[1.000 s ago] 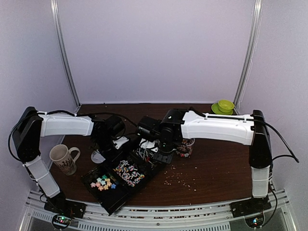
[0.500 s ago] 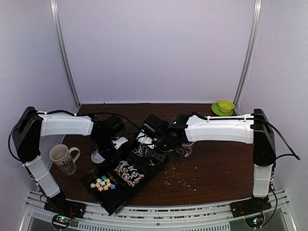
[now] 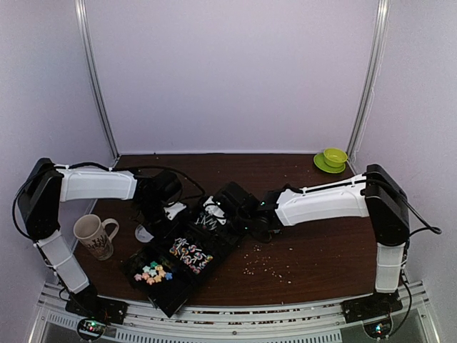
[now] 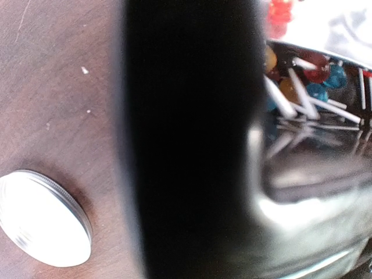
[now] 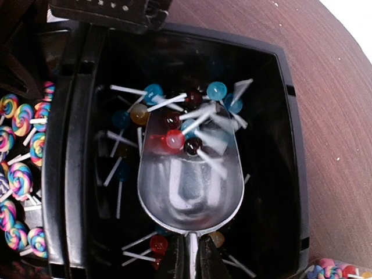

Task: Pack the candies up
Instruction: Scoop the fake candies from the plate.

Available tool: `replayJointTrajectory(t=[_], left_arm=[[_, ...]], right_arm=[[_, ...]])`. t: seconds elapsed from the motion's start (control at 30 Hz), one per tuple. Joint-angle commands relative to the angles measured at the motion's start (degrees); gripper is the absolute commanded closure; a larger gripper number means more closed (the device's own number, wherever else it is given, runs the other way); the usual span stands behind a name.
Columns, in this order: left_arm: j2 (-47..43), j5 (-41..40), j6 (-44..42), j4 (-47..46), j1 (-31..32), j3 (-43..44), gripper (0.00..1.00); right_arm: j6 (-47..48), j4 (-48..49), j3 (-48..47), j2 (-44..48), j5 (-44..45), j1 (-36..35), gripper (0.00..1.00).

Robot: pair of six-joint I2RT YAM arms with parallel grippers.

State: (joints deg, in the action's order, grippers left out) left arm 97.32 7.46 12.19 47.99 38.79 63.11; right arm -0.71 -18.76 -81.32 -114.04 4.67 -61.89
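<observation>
A black three-part tray [image 3: 166,299] lies at the table's front left. Pastel star candies [image 3: 152,271] fill its near part, swirl lollipops [image 3: 191,255] the middle, ball lollipops on white sticks [image 3: 207,223] the far part. My right gripper [image 5: 192,256] is shut on the handle of a metal scoop [image 5: 189,180]. The scoop is tipped into the far part [image 5: 273,145] with a few lollipops [image 5: 175,138] at its lip. My left gripper [image 3: 166,214] is at the tray's far left edge. Its wrist view shows a dark blurred wall [image 4: 192,145] down the middle, with the fingers hidden.
A beige mug [image 3: 93,236] stands left of the tray. A round metal lid [image 4: 43,218] lies on the table by my left gripper. A green cup on a saucer [image 3: 332,157] is at the back right. Pale crumbs [image 3: 260,264] are strewn right of the tray.
My right arm has swung left and lowered, bringing the scoop down into the tray's far compartment. The left arm has stayed at the tray.
</observation>
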Motion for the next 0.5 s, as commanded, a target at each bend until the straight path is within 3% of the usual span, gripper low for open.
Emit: replayJointTrajectory(t=[0.0,0.13,0.47], left_arm=[[-5.1,7.3,-3.9,-7.7,1.7,2.7,1.00],[-5.2,6.6,-3.7,-7.7,1.7,2.5,1.00],[-4.7,6.2,-2.3,-7.4,-0.6,2.4,1.00]], right_arm=[[-2.1,10.8,9.3,-1.1,-2.8,0.0,1.00],[-2.4,21.7,16.4,2.2,-2.2,-0.1,1.00],[-0.9,34.4,25.4,7.0,-1.4,-0.2,1.00]])
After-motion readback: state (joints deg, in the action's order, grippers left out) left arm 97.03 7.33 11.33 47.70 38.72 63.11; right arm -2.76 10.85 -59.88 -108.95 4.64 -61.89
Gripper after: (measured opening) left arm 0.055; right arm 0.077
